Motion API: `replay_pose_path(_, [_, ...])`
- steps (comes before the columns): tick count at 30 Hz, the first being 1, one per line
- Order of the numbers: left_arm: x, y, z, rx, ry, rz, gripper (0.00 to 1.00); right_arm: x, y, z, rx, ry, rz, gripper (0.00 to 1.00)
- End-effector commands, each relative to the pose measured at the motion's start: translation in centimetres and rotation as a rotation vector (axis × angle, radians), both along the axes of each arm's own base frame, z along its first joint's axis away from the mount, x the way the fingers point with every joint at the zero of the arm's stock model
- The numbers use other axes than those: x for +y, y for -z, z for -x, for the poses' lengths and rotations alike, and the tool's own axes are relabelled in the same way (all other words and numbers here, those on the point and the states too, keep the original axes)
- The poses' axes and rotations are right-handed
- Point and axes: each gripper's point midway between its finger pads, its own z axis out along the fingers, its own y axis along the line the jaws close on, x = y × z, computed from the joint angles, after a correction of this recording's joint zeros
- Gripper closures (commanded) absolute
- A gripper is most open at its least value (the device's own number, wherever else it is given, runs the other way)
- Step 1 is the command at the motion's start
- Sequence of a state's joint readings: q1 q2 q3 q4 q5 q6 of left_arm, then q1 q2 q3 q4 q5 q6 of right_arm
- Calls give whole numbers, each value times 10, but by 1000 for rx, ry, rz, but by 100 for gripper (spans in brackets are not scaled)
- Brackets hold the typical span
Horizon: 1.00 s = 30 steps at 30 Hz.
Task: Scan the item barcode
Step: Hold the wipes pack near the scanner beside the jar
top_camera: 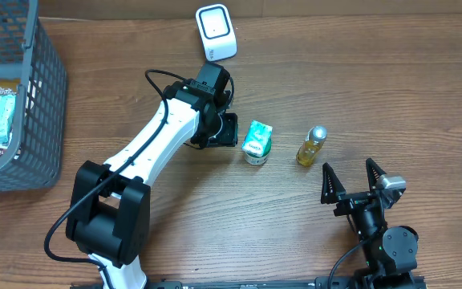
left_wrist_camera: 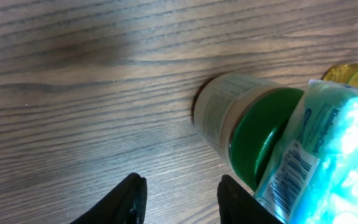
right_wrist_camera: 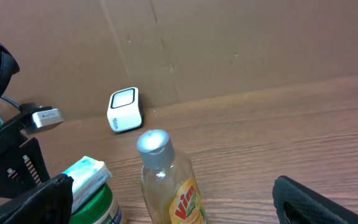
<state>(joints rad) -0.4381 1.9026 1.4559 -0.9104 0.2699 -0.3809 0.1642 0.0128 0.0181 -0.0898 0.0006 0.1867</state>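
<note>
A small teal-and-white tissue pack [top_camera: 257, 138] lies on top of a green-lidded jar [top_camera: 255, 155] mid-table. The left wrist view shows a barcode on the pack [left_wrist_camera: 328, 155] and the jar [left_wrist_camera: 229, 118] beside it. My left gripper [top_camera: 229, 128] sits just left of the jar. It is open [left_wrist_camera: 182, 186], with only bare wood between its fingers. A white scanner [top_camera: 216, 32] stands at the back. My right gripper [top_camera: 347, 166] stands open near the front, in front of a yellow Vim bottle [top_camera: 312, 146], holding nothing.
A grey wire basket [top_camera: 34, 120] with packaged goods stands at the far left. From the right wrist I see the bottle [right_wrist_camera: 166, 180], the jar [right_wrist_camera: 95, 202], the scanner [right_wrist_camera: 125, 109] and a cardboard wall [right_wrist_camera: 229, 50] behind the table.
</note>
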Motion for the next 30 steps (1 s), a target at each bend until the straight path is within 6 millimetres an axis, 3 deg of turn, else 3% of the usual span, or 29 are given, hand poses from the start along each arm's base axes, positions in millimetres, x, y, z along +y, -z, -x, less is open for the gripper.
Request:
replay_pose_path(1, [-8, -9, -2, -28, 38, 23, 59, -1, 1, 0, -6, 6, -1, 0])
replay_pose_path(9, [-11, -10, -4, -39, 44, 32, 64, -1, 1, 0, -6, 6, -1, 0])
replay_pose_path(30, [-22, -5, 28, 36, 120, -7, 68, -1, 1, 0, -6, 6, -1, 0])
